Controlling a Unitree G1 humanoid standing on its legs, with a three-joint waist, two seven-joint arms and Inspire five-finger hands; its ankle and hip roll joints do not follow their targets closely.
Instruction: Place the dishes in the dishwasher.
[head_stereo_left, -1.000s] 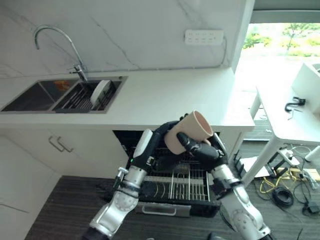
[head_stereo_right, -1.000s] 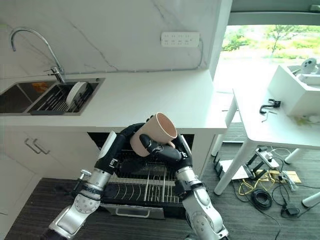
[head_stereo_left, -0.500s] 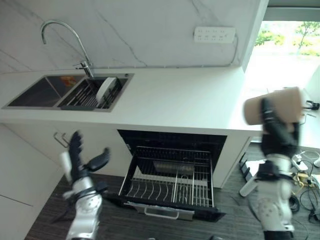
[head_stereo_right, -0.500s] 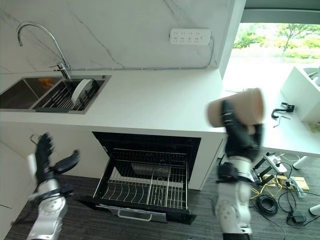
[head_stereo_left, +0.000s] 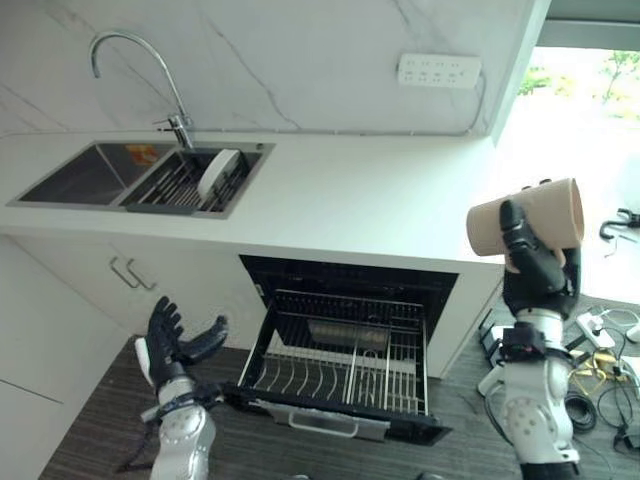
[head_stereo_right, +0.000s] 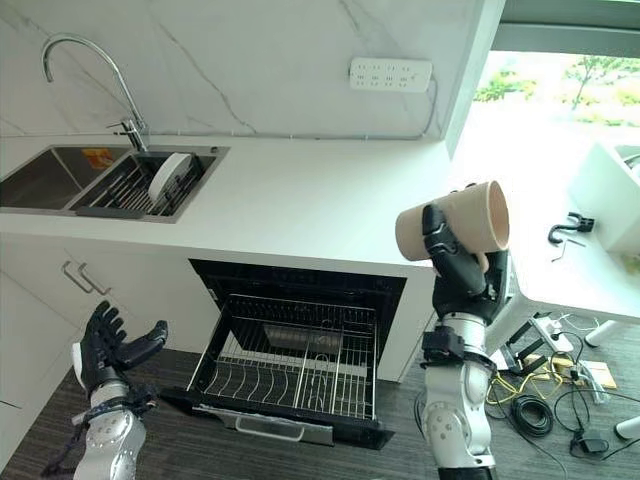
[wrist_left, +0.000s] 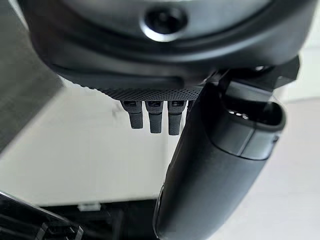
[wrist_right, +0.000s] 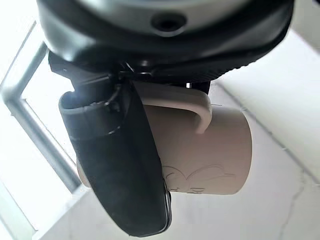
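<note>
Right hand raised well above and to the right of the dishwasher rack, thumb and fingers wrapped round a beige mug lying on its side, handle tucked toward the palm as seen in the right wrist view; probably carried high like this to clear the counter edge before any descent toward the rack. Left hand low and to the left of the rack, fingers spread and holding nothing, seemingly kept clear of the pulled-out rack. Rack drawn forward as a pull-out drawer, wire tines mostly bare. Far to the upper left of the rack, a white plate standing on edge in the sink. Hard to make out: the mug's inside, the fingertips behind it, and a dark shape deep in the rack.
</note>
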